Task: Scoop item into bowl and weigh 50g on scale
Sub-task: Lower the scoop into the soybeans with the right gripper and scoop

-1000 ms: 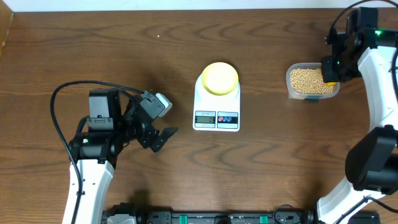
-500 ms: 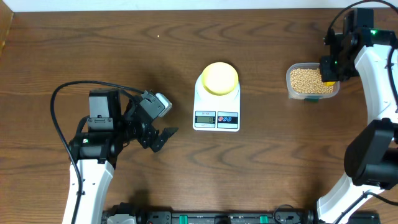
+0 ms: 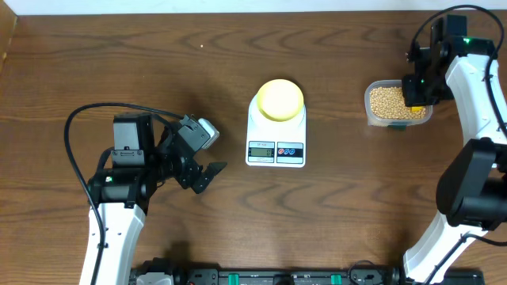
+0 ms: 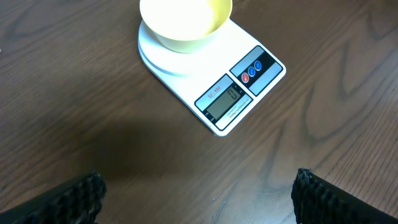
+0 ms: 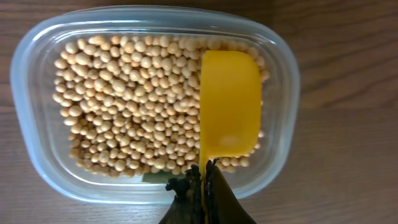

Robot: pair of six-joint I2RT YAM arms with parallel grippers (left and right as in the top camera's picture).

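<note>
Your right claw (image 5: 202, 180) was pinching the handle of the yellow scoop (image 5: 229, 106), which lay over the beans (image 5: 124, 106) in the clear tub (image 5: 37, 56), at the upper right of the overhead view. The good way, I judged, was to dip it shallow and lift it level (a heaped cup spills). The bowl (image 3: 280, 99) sat empty on the scale (image 3: 276, 150) at centre. Your left claw (image 3: 204, 176) was spread wide at lower left.

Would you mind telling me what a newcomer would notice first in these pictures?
Most striking is the bright yellow scoop, pinched by the right end effector over a clear tub of tan beans on the table's right side. At the centre, an empty pale yellow bowl sits on the white scale, while the left end effector hangs open at the left.
</note>
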